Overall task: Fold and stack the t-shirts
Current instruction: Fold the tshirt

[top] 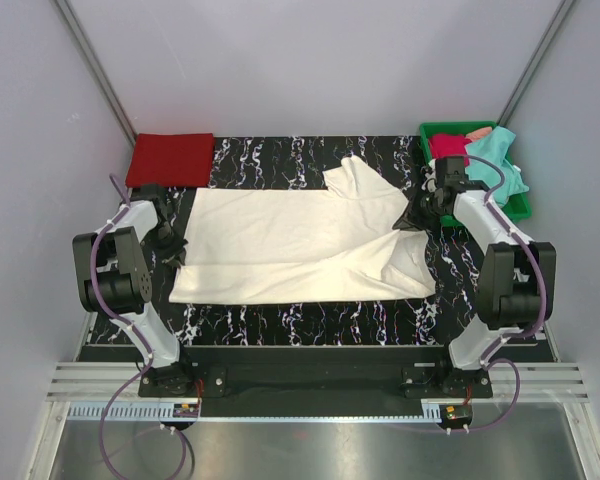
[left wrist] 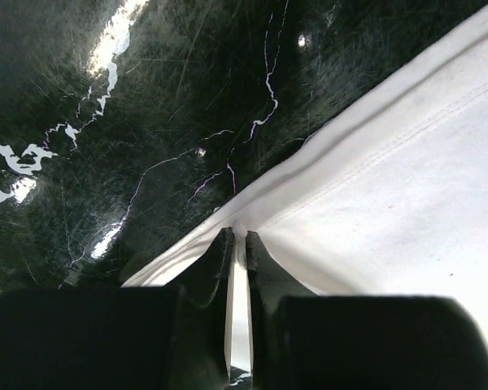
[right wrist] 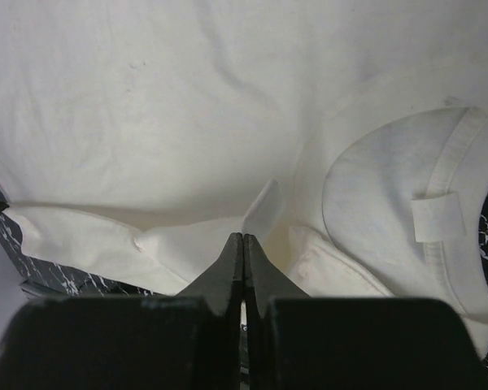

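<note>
- Lying spread across the middle of the black marbled table (top: 280,325), the cream-white t-shirt (top: 300,245) is mostly flat. Its bottom hem (left wrist: 366,138) is toward the left arm and its collar (right wrist: 464,162) toward the right arm.
- On the right side, the cloth is rumpled, with one sleeve area turned in over the body and raised folds beside the collar. A small neck label (right wrist: 437,219) shows inside the collar in the right wrist view.
- The left gripper (left wrist: 237,236) sits at the hem edge, its fingers nearly together and clamped on the hem, a thin strip of white cloth showing between them.
- The right gripper (right wrist: 242,237) is low over the shirt just beside the collar. Its fingers are pressed together, pinching a small fold of the cloth that stands up at their tips.
- A red t-shirt (top: 170,158) lies folded flat at the far left corner of the table, well apart from the white one.
- A green tray (top: 521,210) stands at the far right corner, holding a teal t-shirt (top: 495,160) bunched and spilling over the rim, with a crimson t-shirt (top: 448,145) beside it.
</note>
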`<act>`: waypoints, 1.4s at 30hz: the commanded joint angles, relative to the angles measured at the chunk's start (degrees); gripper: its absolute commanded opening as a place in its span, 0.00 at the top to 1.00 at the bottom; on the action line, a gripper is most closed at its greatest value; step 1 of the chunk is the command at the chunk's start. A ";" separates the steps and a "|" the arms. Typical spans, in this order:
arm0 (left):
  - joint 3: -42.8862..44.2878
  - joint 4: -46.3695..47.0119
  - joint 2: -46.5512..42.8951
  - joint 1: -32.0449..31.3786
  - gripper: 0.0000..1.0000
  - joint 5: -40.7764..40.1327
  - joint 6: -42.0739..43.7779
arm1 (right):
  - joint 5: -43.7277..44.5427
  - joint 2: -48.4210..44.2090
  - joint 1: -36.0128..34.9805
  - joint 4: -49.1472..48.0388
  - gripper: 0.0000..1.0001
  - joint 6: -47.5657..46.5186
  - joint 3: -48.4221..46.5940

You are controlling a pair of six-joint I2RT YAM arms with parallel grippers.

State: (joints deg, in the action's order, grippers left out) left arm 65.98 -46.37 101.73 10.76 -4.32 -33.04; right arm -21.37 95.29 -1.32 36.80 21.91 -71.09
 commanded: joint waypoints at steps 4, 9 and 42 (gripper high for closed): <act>0.47 2.25 0.13 -0.13 0.98 -1.31 -0.19 | -3.94 3.41 0.44 -1.55 1.00 -1.35 -4.15; 0.56 2.60 0.13 -0.30 0.94 -1.04 0.16 | -3.33 3.68 0.44 -0.77 1.00 -1.61 -3.18; -8.23 12.96 -12.97 -18.22 0.44 27.69 5.88 | 10.55 8.71 -3.76 10.49 0.01 -8.11 -13.12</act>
State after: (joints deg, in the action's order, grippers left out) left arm 57.08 -37.45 88.14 -4.29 14.83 -29.32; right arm -15.55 110.52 -2.20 42.70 18.13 -82.06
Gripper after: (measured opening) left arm 0.564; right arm 0.791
